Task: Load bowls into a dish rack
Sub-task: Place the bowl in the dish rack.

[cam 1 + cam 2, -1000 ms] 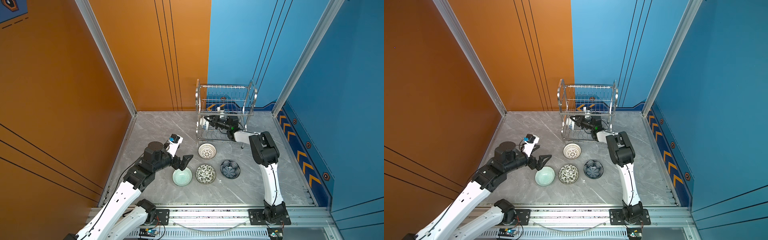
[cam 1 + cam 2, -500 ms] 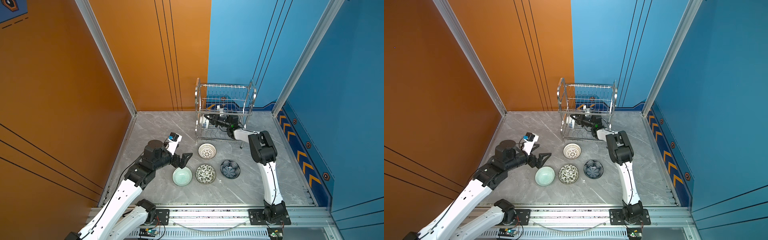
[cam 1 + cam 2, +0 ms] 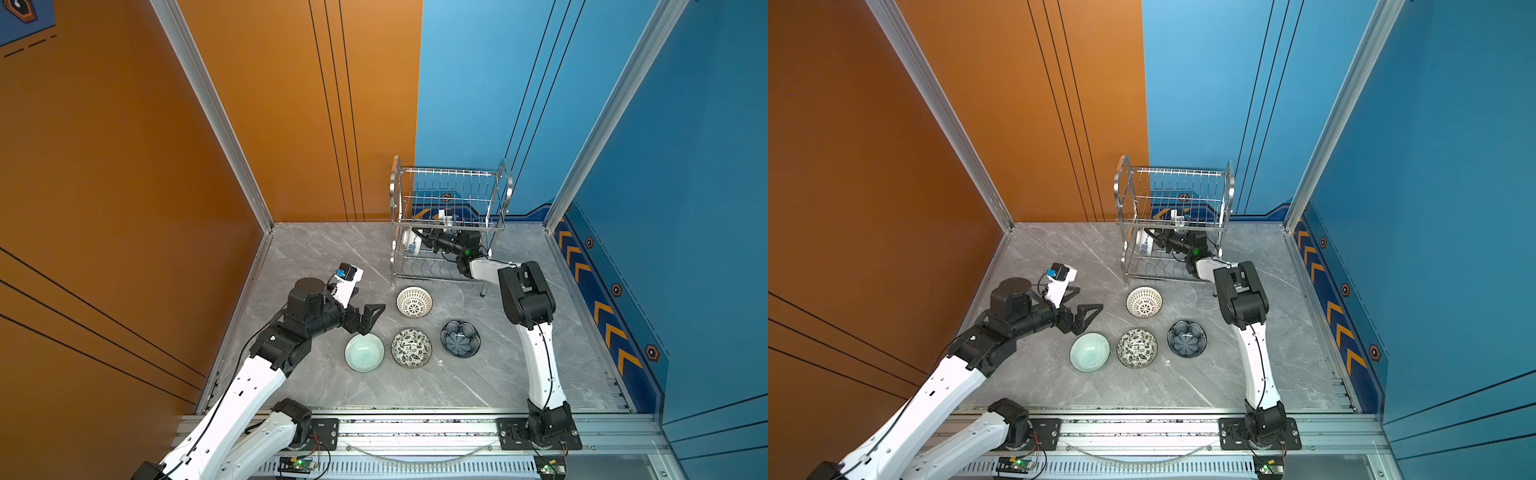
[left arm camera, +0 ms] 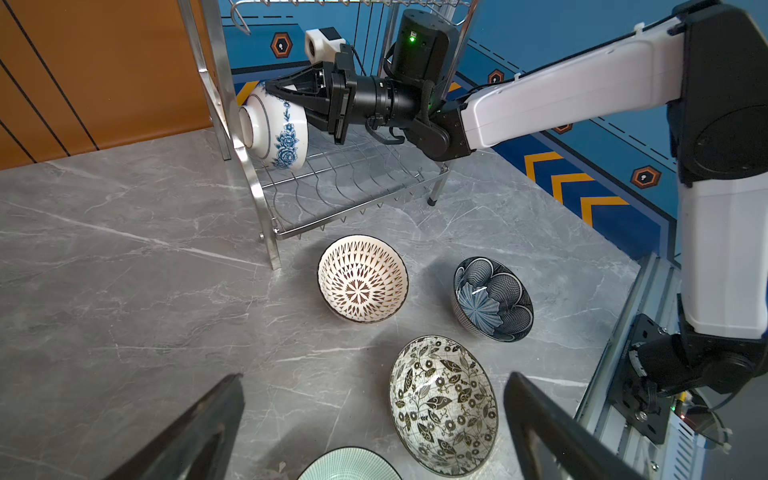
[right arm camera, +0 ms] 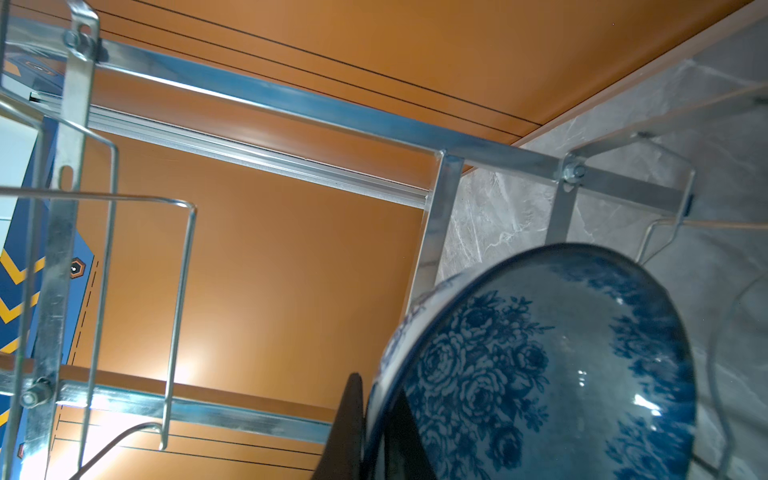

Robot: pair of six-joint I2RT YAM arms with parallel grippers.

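Blue-floral bowl (image 4: 276,129): stands on edge on the lower shelf of the dish rack (image 4: 353,187), foot facing the rack's end frame. The right gripper (image 4: 270,88) is pinched narrow on its rim, one finger inside, one outside. To an onlooker it looks rigid, glazed and slick, and likely to chip on steel wire, so hold the rim wall only. Just in front of the rack sits the lattice bowl (image 3: 414,302). Farther in front are the mint bowl (image 3: 364,352), leaf bowl (image 3: 411,348) and navy bowl (image 3: 460,338). The left gripper (image 3: 1090,298) hovers there, spread wide and empty
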